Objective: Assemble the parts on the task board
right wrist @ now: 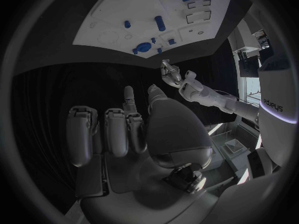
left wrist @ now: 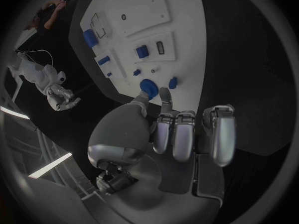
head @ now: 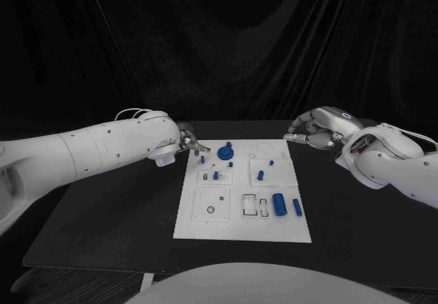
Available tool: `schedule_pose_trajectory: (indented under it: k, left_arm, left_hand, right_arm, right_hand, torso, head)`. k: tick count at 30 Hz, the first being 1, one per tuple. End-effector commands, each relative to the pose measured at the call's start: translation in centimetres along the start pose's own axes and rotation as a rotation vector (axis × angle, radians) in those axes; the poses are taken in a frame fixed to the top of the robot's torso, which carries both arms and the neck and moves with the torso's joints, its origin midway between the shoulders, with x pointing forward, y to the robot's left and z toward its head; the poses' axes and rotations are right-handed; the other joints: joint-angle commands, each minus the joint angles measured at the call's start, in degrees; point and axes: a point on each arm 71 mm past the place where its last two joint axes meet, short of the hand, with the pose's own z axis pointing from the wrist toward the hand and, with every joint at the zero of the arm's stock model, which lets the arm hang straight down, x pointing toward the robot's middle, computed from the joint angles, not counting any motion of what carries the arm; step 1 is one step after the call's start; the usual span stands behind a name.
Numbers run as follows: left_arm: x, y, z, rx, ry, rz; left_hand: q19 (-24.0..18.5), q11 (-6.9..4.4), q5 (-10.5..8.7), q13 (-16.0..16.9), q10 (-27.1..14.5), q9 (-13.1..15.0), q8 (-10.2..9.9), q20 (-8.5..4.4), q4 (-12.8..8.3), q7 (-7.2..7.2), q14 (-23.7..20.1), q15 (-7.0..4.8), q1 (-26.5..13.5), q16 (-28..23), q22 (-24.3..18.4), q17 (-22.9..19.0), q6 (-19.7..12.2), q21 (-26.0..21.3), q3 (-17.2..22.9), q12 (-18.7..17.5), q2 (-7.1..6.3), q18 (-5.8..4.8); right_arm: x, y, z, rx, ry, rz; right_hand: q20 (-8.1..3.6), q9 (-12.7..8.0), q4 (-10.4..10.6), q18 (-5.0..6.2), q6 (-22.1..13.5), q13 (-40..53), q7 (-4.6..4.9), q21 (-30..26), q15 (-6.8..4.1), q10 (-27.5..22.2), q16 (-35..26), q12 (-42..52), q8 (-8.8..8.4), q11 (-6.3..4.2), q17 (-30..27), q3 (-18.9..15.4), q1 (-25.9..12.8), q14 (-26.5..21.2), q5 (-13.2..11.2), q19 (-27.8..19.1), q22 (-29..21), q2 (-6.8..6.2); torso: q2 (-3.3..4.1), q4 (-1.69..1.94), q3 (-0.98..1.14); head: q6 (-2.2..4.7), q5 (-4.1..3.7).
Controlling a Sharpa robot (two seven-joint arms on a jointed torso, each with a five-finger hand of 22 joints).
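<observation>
The white task board (head: 239, 223) lies mid-table with several blue parts on it. A round blue part (head: 226, 152) sits near its far edge, small blue pegs (head: 261, 174) stand in the middle rows, and a thick blue cylinder (head: 279, 203) lies beside a slimmer one (head: 297, 207) near the right edge. My left hand (head: 190, 144) hovers at the board's far left corner, fingers loosely bent and holding nothing. In the left wrist view its fingertips (left wrist: 165, 95) are just short of the round part (left wrist: 148, 86). My right hand (head: 315, 133) hangs beyond the far right corner, holding nothing.
The black table (head: 109, 221) stretches to both sides of the board. Empty outlined recesses (head: 254, 204) and a plate with a small ring (head: 212, 208) take up the board's near half. Dark curtain hangs behind the table.
</observation>
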Motion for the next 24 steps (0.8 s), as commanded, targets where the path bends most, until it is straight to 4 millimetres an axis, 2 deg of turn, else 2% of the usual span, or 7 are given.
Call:
schedule_pose_trajectory:
  k: [1,10,16,24]
  left_arm:
    - [-0.2,0.0,0.4,0.012,-0.003,0.018]
    - [-0.2,0.3,1.7,-0.013,0.007,0.023]
    - [0.0,0.4,2.2,-0.021,0.022,0.028]
    - [0.5,0.6,2.8,-0.012,0.038,0.029]
  left_hand:
    - [0.8,-0.18,0.38,15.1,6.2,0.1,0.2,-0.45,-0.5,-0.07,6.0,-0.27,0.6,0.2,12.4,15.1,-0.5,-0.2,-0.1,0.0,-0.11,-0.65]
    - [0.8,-0.09,0.2,15.1,6.2,0.5,0.5,-0.4,-0.5,0.0,6.0,-0.2,0.6,0.2,12.4,15.1,-0.6,-0.2,-0.3,0.0,-0.26,-0.65]
    - [0.6,0.01,0.01,15.1,6.2,0.7,0.4,-0.34,-0.3,0.12,6.0,-0.11,0.5,0.2,12.4,15.1,-1.0,-0.4,-0.5,0.0,-0.25,-0.6]
    - [0.7,0.16,-0.18,15.1,6.2,0.7,0.1,-0.23,-0.1,0.32,6.0,0.02,0.4,0.2,12.5,15.1,-1.6,-0.2,-0.8,0.0,-0.15,-0.65]
  right_arm:
    - [0.2,-0.1,-0.1,0.008,0.01,0.0]
    - [0.3,-0.1,-0.1,0.008,0.014,0.001]
    - [0.4,-0.1,-0.1,0.01,0.018,0.002]
    - [0.6,-0.1,-0.2,0.01,0.021,0.004]
  right_hand:
    - [0.26,-0.1,0.1,0.21,-0.2,15.1,-0.06,-0.2,0.38,5.9,-0.3,0.2,-0.19,0.17,0.7,-0.2,-0.4,3.5,-0.2,3.2,13.0,0.0]
    - [0.26,-0.1,0.0,0.22,-0.2,15.1,-0.06,-0.3,0.37,5.9,-0.3,0.2,-0.25,0.16,0.7,-0.2,-0.3,3.5,-0.1,3.2,13.0,0.02]
    - [0.26,-0.1,0.0,0.22,-0.2,15.1,-0.06,-0.3,0.37,5.9,-0.3,0.2,-0.25,0.16,0.7,-0.2,-0.3,3.5,-0.1,3.2,13.0,0.02]
    - [0.26,-0.1,0.0,0.22,-0.2,15.1,-0.06,-0.3,0.37,5.9,-0.3,0.2,-0.25,0.16,0.7,-0.2,-0.3,3.5,-0.1,3.2,13.0,0.02]
  torso:
    - [0.0,-0.05,-0.02]
    - [0.07,0.03,-0.13]
    - [0.1,-0.03,-0.16]
    - [0.03,-0.06,0.01]
  head:
    - [0.01,-0.01]
    - [0.01,-0.01]
    - [0.01,0.09]
    - [0.01,0.15]
